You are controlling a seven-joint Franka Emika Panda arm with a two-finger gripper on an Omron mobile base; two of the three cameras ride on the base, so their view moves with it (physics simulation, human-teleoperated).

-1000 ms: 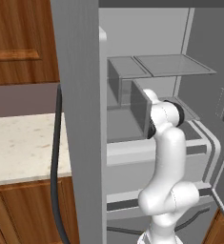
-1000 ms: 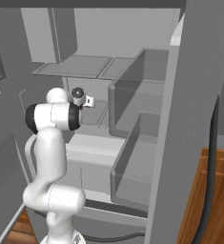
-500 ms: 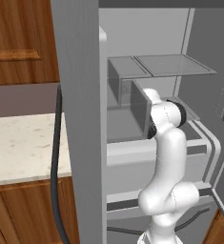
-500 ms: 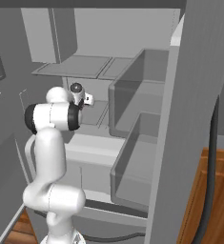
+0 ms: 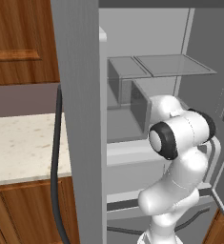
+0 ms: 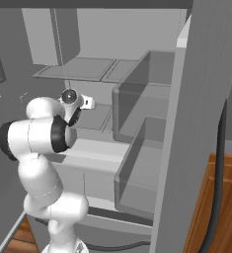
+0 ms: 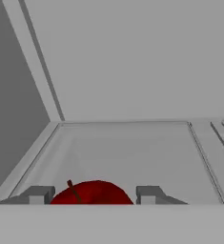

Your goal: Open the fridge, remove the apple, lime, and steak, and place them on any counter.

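Between gripper (image 7: 92, 195) fingers, glossy round apple (image 7: 92, 192)

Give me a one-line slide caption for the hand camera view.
Gripper closed around the red apple above a grey shelf inside the fridge.

No legible text, labels, brands, numbers or signs — all visible surfaces are plain and unmarked.
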